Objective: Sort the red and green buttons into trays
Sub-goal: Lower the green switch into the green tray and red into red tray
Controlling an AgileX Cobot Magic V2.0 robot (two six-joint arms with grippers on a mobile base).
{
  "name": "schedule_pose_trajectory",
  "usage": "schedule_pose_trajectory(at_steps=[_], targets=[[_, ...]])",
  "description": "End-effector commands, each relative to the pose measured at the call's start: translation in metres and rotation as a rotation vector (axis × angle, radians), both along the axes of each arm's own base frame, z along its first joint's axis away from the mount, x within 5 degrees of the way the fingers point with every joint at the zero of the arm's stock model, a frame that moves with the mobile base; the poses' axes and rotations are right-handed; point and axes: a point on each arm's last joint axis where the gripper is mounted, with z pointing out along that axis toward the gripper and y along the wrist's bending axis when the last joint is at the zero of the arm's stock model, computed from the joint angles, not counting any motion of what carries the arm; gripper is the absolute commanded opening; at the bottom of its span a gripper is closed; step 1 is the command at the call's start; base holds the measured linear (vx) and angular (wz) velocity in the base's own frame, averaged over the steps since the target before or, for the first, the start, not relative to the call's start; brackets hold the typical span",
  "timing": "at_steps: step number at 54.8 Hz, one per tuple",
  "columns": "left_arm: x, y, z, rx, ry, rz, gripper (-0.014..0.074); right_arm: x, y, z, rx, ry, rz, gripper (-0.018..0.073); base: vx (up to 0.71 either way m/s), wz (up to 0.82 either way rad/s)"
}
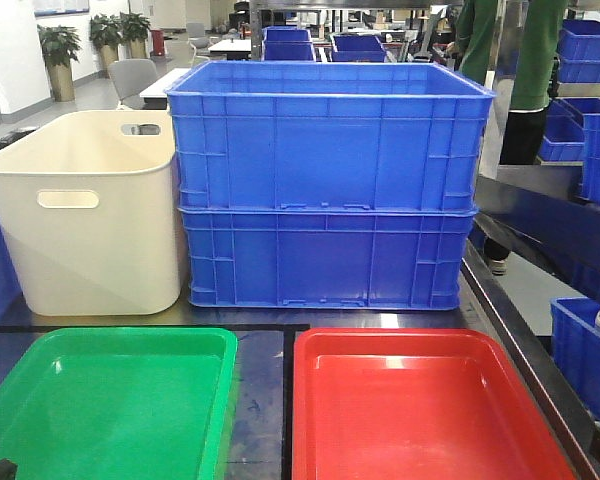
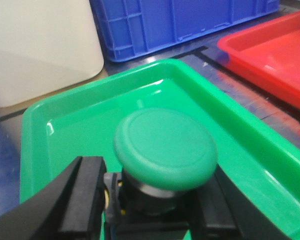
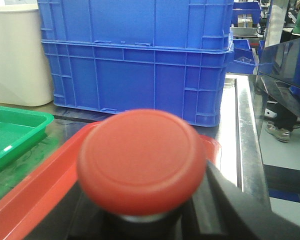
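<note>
The left gripper (image 2: pixel 155 212) is closed around the black-and-metal body of the green button (image 2: pixel 165 147), with one black finger (image 2: pixel 82 197) pressed to each side just under the round cap. In the left wrist view the button stands upright with its cap on top, over the near part of the green tray (image 2: pixel 190 75); whether its base touches the tray floor cannot be told. The right gripper (image 3: pixel 150 227) grips the red button (image 3: pixel 140 160) the same way, a black finger (image 3: pixel 235 210) showing beside the metal collar under the cap. This button is at the near edge of the red tray (image 3: pixel 35 200), and the view does not show if it is over the tray or just short of it. In the front view the two trays lie side by side on the dark table (image 1: pixel 261 390), green on the left and red on the right, close but apart. Behind them stand two stacked blue crates (image 1: pixel 325 190), and a cream tub (image 1: pixel 90 230) with handle slots is just left of the crates. The caps, trays and crate walls show plain plastic, and a blue sign (image 1: pixel 60 7) on the far wall is too small to read.
</note>
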Motion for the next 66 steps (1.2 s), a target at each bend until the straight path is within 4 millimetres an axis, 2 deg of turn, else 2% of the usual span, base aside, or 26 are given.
schedule_pose_trajectory(at_steps=[1,33,46,54,62,66], targets=[[0.004,0.001,0.009,-0.016,-0.023,0.025,0.0000,0.001,-0.002,0.011,-0.019,-0.038,-0.018,-0.0008,0.00,0.00],[0.005,0.001,0.008,-0.016,-0.020,0.025,0.0000,0.001,-0.004,0.012,-0.020,-0.043,-0.048,-0.0008,0.00,0.00],[0.004,0.001,0.008,-0.016,-0.019,0.018,0.0000,0.002,0.001,0.010,-0.008,-0.020,0.009,-0.0008,0.00,0.00],[0.011,0.003,0.004,-0.030,0.006,0.055,0.0000,0.021,0.003,-0.001,0.024,0.078,0.009,-0.0008,0.00,0.00],[0.026,0.004,0.001,-0.104,0.055,0.085,0.0000,0.054,0.011,-0.002,-0.017,0.159,0.081,-0.0008,0.00,0.00],[0.036,0.002,0.007,-0.118,0.052,0.072,0.0000,0.073,0.017,-0.001,-0.055,0.178,0.150,-0.0008,0.00,0.00]])
